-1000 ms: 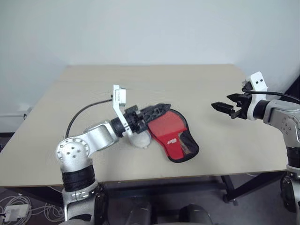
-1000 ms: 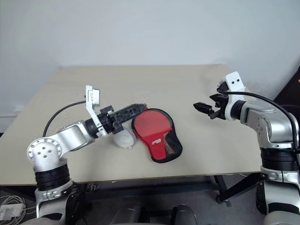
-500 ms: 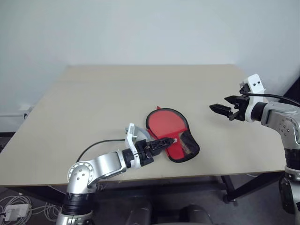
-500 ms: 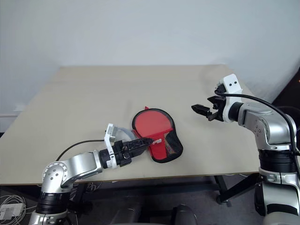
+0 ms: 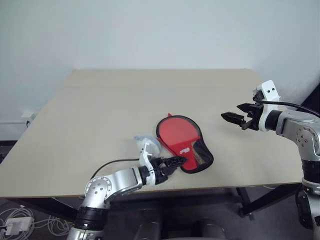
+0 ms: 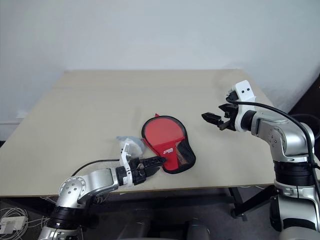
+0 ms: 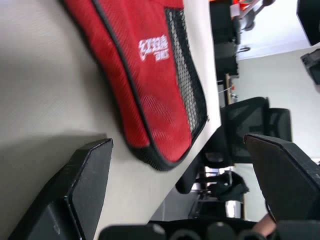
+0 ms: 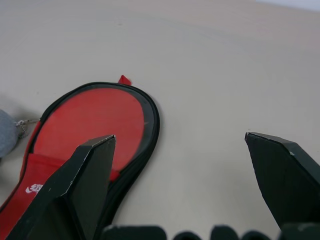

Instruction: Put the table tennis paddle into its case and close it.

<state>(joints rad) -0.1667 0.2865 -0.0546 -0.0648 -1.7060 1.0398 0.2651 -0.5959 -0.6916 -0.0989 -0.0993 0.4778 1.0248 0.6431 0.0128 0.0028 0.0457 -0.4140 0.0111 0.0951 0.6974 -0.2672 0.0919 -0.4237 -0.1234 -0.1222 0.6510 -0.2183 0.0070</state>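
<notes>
Pincers, two. I am seeing my left pincer (image 5: 176,161) lying low over the near edge of the tabletop (image 5: 100,105), fingers spread wide, holding nothing; its tips are sitting just beside the near, narrow end of the case (image 5: 184,143), and I cannot tell whether they are touching it. In the left wrist view, the case's (image 7: 150,80) red fabric, white logo and black mesh panel are lying between the two spread fingers (image 7: 80,185), clear of both. My right pincer (image 5: 233,116) is hovering above the tabletop to the right of the case, well apart from it, fingers also spread wide and empty, pointing toward it.

Case, one: lying flat near the middle of the tabletop's near half, black edging all round, round end away from me.

Paddle, one counted: I am taking the smooth round red face (image 8: 95,125) inside the black rim for it, though I cannot tell for certain.

Small grey-blue rounded object (image 5: 145,140), one, lying just left of the case.
</notes>
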